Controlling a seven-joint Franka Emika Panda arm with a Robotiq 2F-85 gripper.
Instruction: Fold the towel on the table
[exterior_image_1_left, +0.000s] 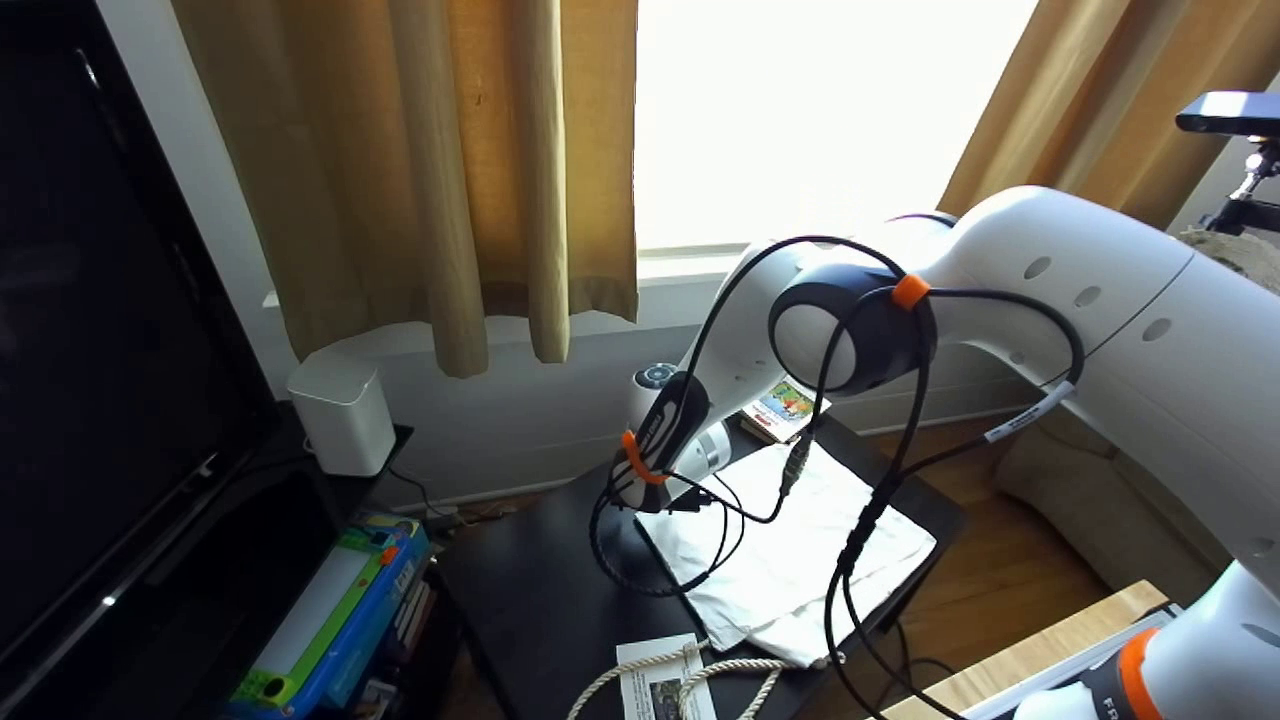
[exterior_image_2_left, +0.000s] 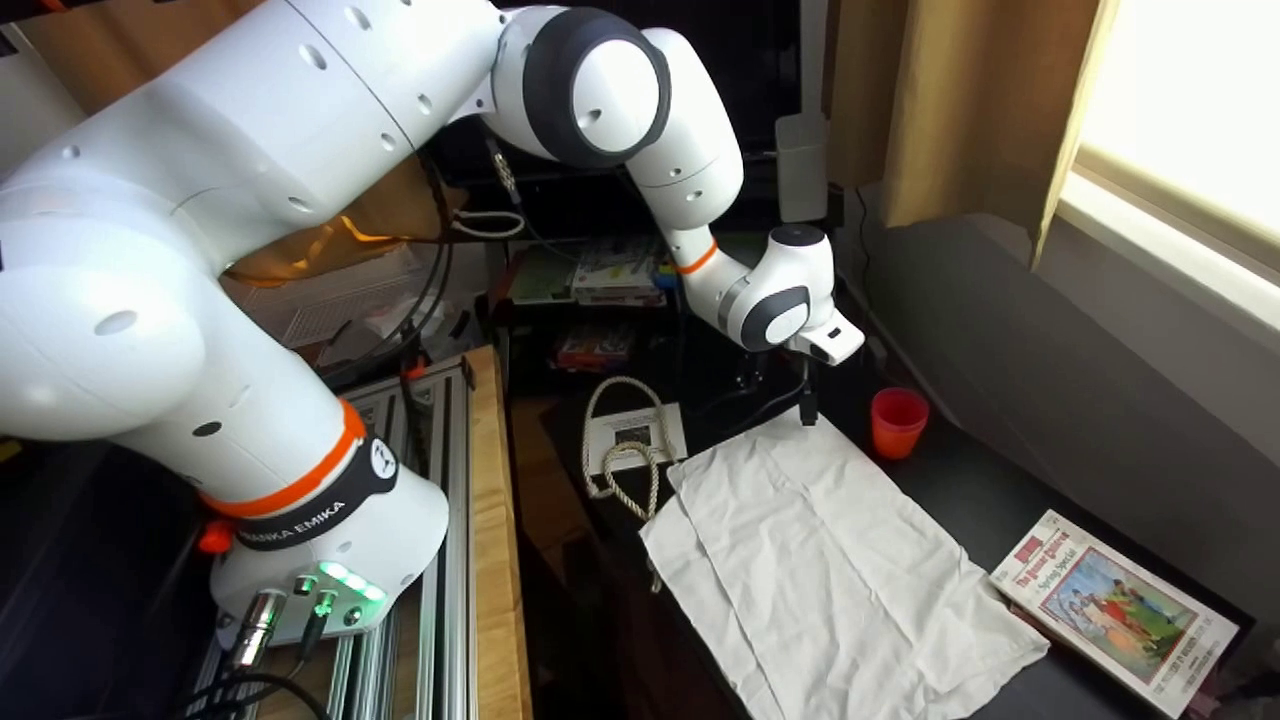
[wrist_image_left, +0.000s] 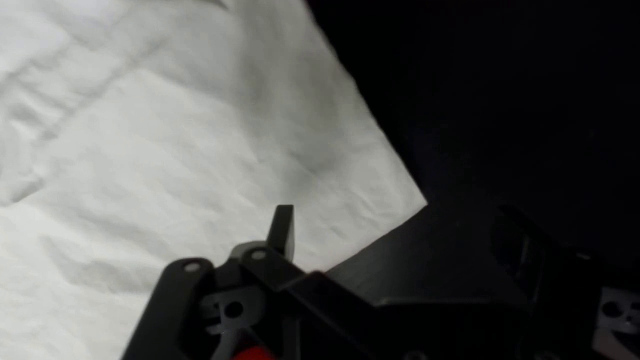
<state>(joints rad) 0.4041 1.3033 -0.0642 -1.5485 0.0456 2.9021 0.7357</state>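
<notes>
Right at the front of the wrist view, we see the gripper (wrist_image_left: 396, 215) with its fingers (wrist_image_left: 281, 225) spread wide apart. One finger is over the towel (wrist_image_left: 150, 160); the other, dim against the dark, is over the black table (exterior_image_1_left: 550, 570), and a corner of the towel points into the gap between them. We cannot tell whether either fingertip touches it.

From that corner the white towel stretches away across the table, lying open but wrinkled, with long creases that we can follow in an exterior view. Above it hangs the arm (exterior_image_2_left: 690, 120), bent down toward the corner.

Just beyond the gripper, apart from the towel, we find a red cup (exterior_image_2_left: 900, 425) on the table. Near another edge of the towel, a pale rope (exterior_image_1_left: 740, 664) curls over a printed card (exterior_image_2_left: 608, 432). Toward the end away from the gripper, a paperback (exterior_image_2_left: 1120, 610) with figures on its cover lies just beside a corner of the towel; we cannot tell if they touch.

Past the table, a white box (exterior_image_1_left: 343, 420) stands near a large dark screen (exterior_image_1_left: 100, 320). Farthest off, tan curtains (exterior_image_1_left: 330, 180) hang beside a glaring window (exterior_image_1_left: 820, 110).
</notes>
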